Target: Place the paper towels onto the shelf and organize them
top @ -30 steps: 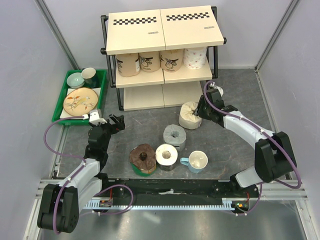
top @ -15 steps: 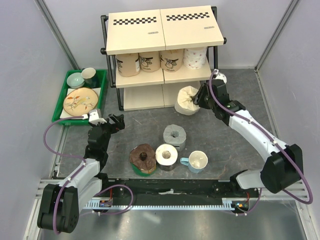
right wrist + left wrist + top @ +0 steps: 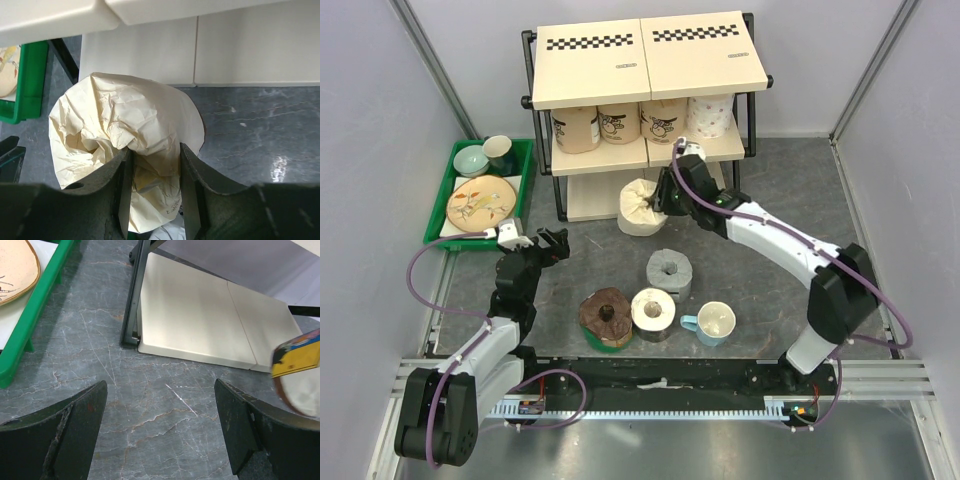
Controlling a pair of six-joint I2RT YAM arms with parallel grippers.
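Observation:
The shelf (image 3: 650, 60) stands at the back, with several paper towels on its middle tier: three tan rolls (image 3: 618, 122) and a white patterned one (image 3: 710, 114). My right gripper (image 3: 665, 195) is shut on a crumpled cream roll (image 3: 640, 207), held just in front of the bottom board. In the right wrist view the fingers (image 3: 152, 155) pinch the roll's wrapping (image 3: 125, 120). A grey roll (image 3: 669, 272), a dark brown roll (image 3: 606, 316) and a white roll (image 3: 653, 311) lie on the table. My left gripper (image 3: 555, 245) is open over bare table (image 3: 160, 400).
A green tray (image 3: 440, 215) with a plate and bowls sits left of the shelf. A white mug (image 3: 713, 322) with a light-blue handle stands beside the white roll. The shelf's bottom board (image 3: 195, 325) shows in the left wrist view, beside the tray's edge (image 3: 30, 325).
My right arm has carried the cream roll from the table's right side leftwards, to the front of the shelf's bottom tier. The left arm has not moved.

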